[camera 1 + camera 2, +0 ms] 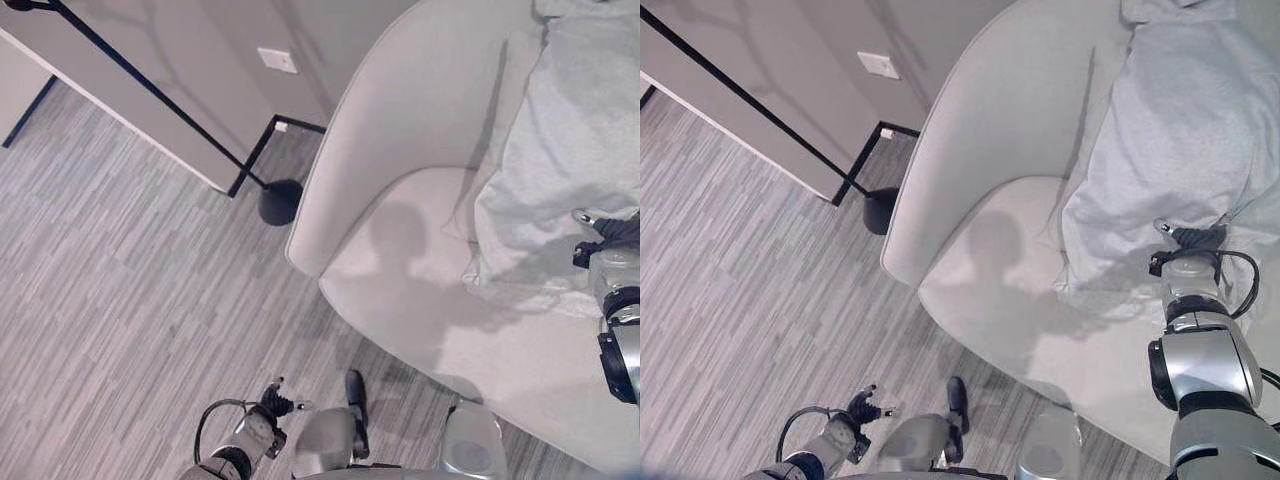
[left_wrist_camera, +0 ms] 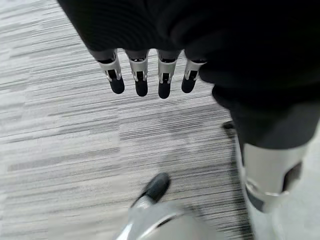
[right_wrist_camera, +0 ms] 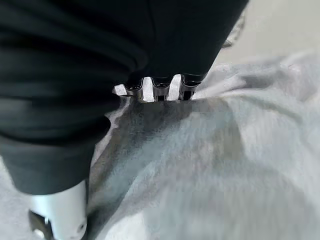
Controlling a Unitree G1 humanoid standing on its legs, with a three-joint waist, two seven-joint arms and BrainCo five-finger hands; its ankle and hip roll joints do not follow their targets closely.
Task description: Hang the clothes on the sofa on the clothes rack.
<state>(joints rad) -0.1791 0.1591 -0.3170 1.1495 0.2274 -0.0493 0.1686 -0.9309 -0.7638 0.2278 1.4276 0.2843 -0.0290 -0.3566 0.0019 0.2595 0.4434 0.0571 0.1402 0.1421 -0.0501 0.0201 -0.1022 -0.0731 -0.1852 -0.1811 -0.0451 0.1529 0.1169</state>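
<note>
The pale sofa (image 1: 970, 150) curves across the upper right of the head views, standing on grey striped floor (image 1: 120, 300). Draped over its backrest and seat lies the light grey garment (image 1: 1180, 130), crumpled toward its lower edge. Beside the sofa's outer wall stands the clothes rack (image 1: 150, 85), a thin black pole running slantwise down to a round black base (image 1: 280, 203) just beside the sofa, in front of a wall with a white outlet plate (image 1: 277, 60).

The right arm reaches over the sofa seat, and the right hand (image 1: 1188, 240) sits at the garment's lower part. The right wrist view adds what the head views lack: the fingers (image 3: 152, 90) point down into the grey cloth with their tips sunk in its folds, but they do not grip it yet.

The left hand (image 1: 277, 400) hangs low over the floor, well apart from the sofa. In its wrist view the fingers (image 2: 141, 80) hang straight and relaxed in a row, holding nothing.
</note>
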